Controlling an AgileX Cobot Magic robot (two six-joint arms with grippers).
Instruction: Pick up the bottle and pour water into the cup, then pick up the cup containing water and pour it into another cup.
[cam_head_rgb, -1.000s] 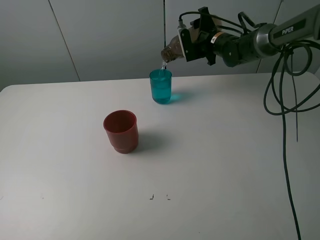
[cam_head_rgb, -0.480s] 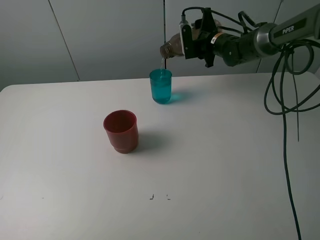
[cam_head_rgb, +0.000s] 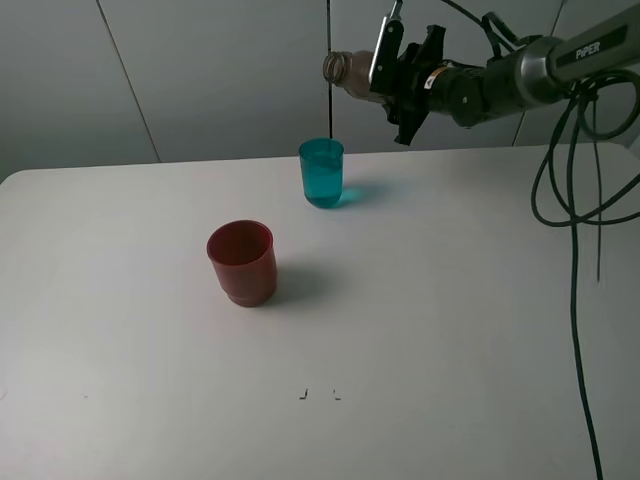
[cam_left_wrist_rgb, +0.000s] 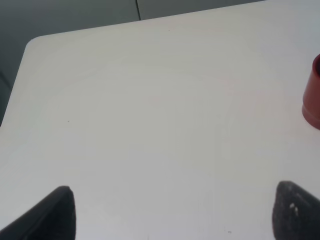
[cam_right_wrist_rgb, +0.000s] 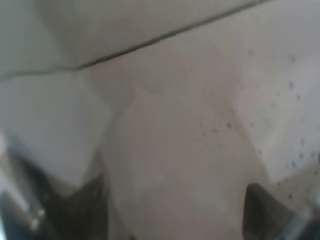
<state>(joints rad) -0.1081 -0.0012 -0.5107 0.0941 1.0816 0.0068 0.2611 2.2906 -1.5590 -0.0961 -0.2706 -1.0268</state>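
Smoky grey-brown plastic bottle (cam_head_rgb: 347, 72) is held roughly level above the small teal plastic tumbler (cam_head_rgb: 321, 172), right gripper (cam_head_rgb: 388, 75) clamped on it. Squat dark-red plastic cup (cam_head_rgb: 241, 262) sits apart. Left gripper (cam_left_wrist_rgb: 175, 215) is spread wide, empty. Right wrist view's blurry, probably bottle.

The right arm (cam_head_rgb: 530, 70) is a rounded silver-grey tube with white "PiPER" lettering (cam_head_rgb: 597, 47) on its side, darkening to a black wrist housing (cam_head_rgb: 465, 92) just behind the right gripper (cam_head_rgb: 383, 75), which is black and blocky. Black cables (cam_head_rgb: 570, 200) arch over that housing and hang in long loops farther back from the gripper. The left gripper (cam_left_wrist_rgb: 177, 216) shows only two matte black rounded fingertips (cam_left_wrist_rgb: 57, 215), one bearing small pale specks.
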